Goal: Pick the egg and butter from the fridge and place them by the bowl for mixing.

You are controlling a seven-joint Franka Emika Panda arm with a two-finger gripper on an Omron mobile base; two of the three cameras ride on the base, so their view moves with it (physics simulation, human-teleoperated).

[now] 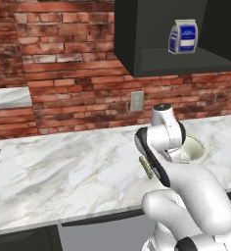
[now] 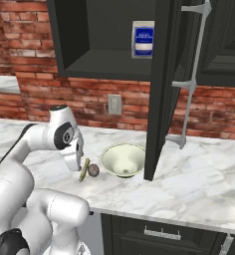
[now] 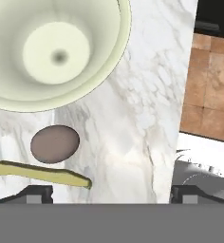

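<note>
The smooth brown oval egg (image 2: pixel 93 170) lies on the white veined marble counter (image 2: pixel 204 184) about midway between its front and back edges, just beside the round off-white bowl (image 2: pixel 122 160). A flat yellow butter slab (image 2: pixel 83 170) stands tilted beside the egg. The end effector (image 2: pixel 77 164) hovers over them, jaws wide apart. Behind is a red brick wall (image 2: pixel 89 102).

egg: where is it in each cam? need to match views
Left base view: I can't make the egg out; the arm covers the counter beside the bowl.
Right base view: egg on the marble, just left of the bowl.
Hand view: egg lower left, below the bowl.
Shared landmark: the bowl.
</note>
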